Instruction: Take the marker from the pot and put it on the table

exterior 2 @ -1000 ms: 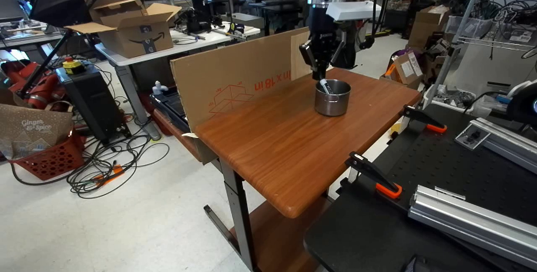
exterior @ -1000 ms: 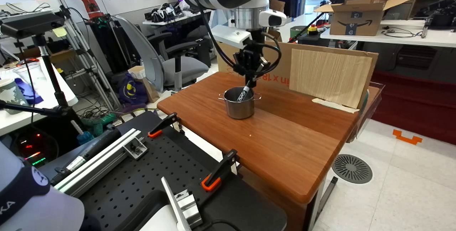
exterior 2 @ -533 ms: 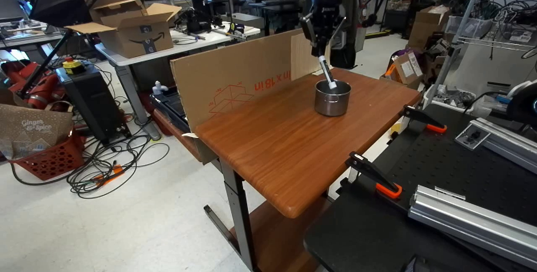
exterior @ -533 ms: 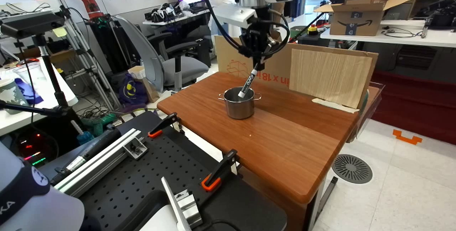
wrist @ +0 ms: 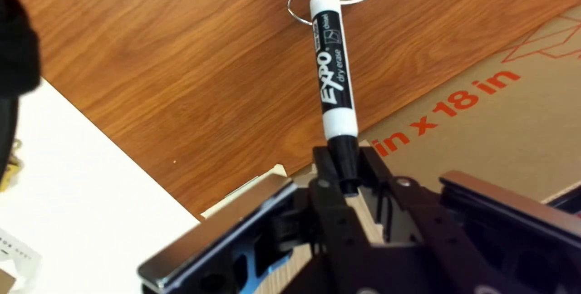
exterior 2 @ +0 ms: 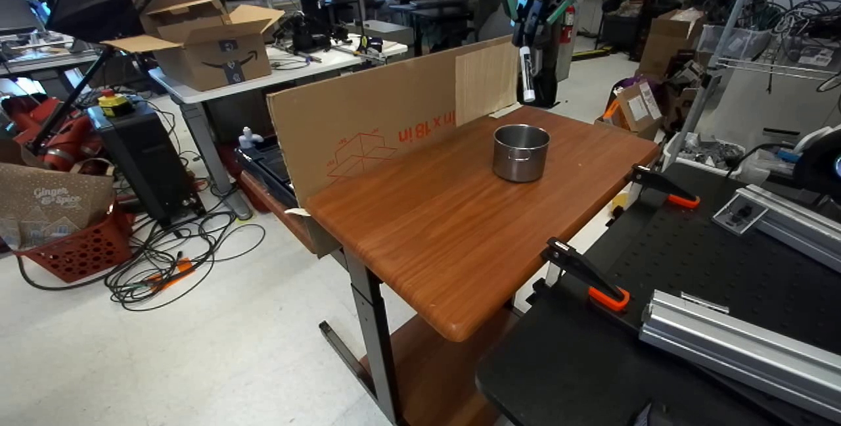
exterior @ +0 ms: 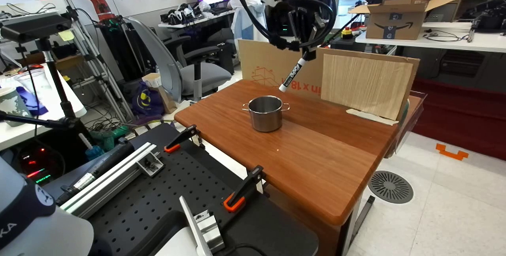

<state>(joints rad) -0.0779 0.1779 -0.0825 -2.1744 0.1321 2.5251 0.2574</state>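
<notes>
In the hand (wrist: 346, 160), the marker (wrist: 335, 67) slants downward, gripped by its cap (wrist: 343, 149).

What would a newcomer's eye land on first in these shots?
Likely the black-and-white marker, tilted in midair with its dark end in the robot's hand. Next, the shiny metal pot standing on the reddish-brown table, the marker outside it in both exterior views. Then perhaps the large cardboard sheet, printed in red-orange and standing along the table's edge in an exterior view.
</notes>
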